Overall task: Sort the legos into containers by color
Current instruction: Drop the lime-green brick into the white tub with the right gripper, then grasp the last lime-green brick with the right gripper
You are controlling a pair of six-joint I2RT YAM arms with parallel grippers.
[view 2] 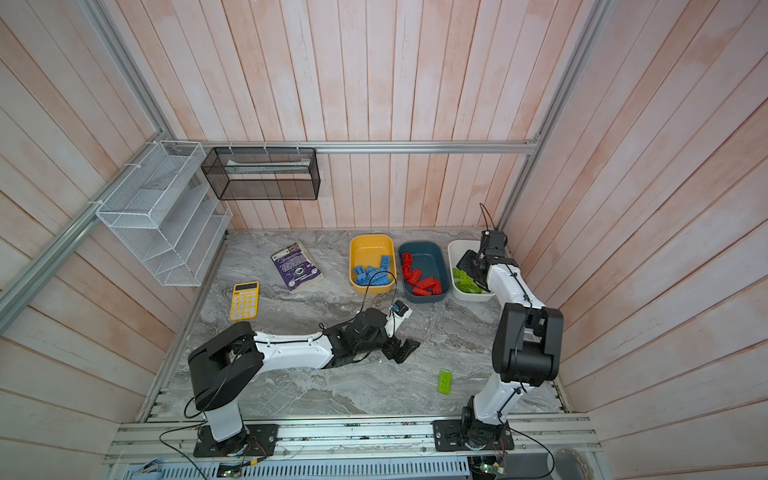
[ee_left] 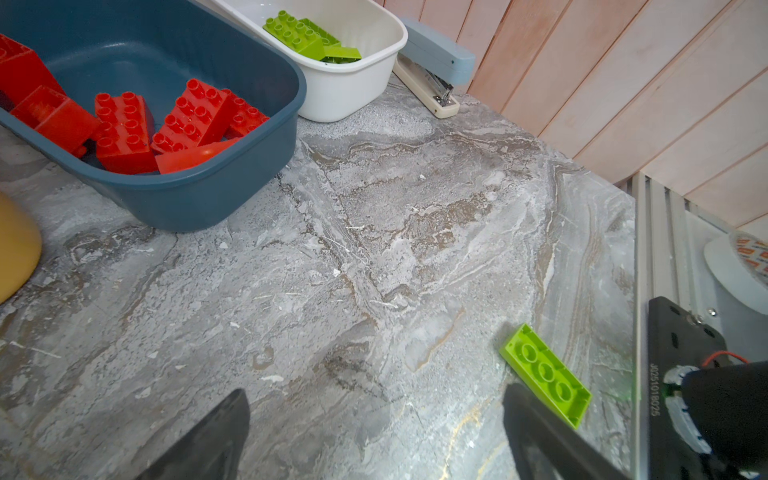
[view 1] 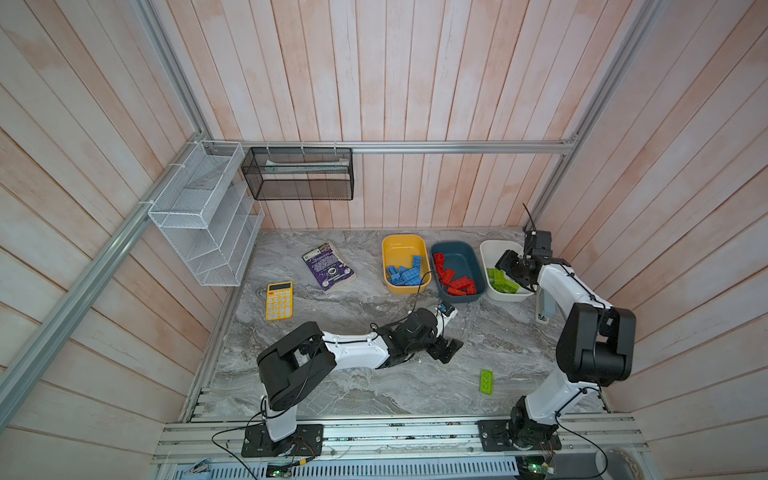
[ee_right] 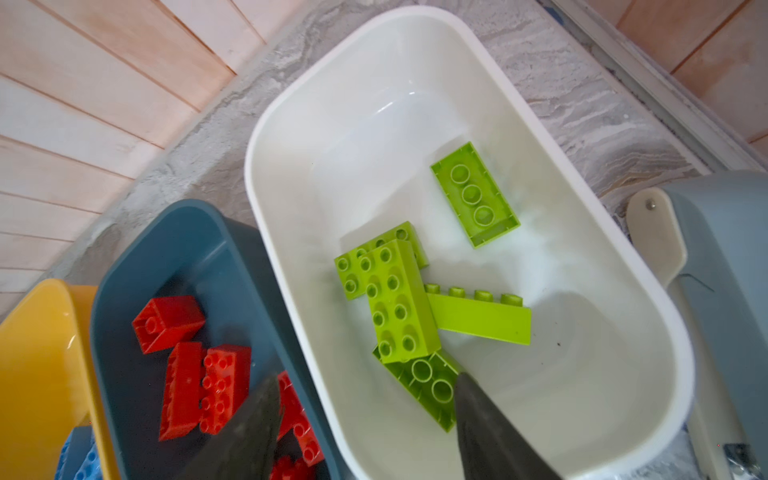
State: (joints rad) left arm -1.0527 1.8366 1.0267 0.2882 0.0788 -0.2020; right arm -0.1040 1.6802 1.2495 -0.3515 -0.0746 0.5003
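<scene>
Light: bright, even, diffuse; soft shadows. Glare on white tub; right end effector fingers blurred. Top views bowed at edges.

Lab test cell: aluminium frame

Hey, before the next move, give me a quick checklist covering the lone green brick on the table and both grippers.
1. Left gripper open and empty: ok.
2. Green brick lies flat on the table, hollow side up, nothing touching it: ok.
3. Right gripper open, holding nothing: ok.
4. White tub holds only green bricks: ok.
5. Space above the white tub free: not ok, the right gripper hangs over it.
6. Everything sorted: not ok, that one brick lies outside the tubs.
</scene>
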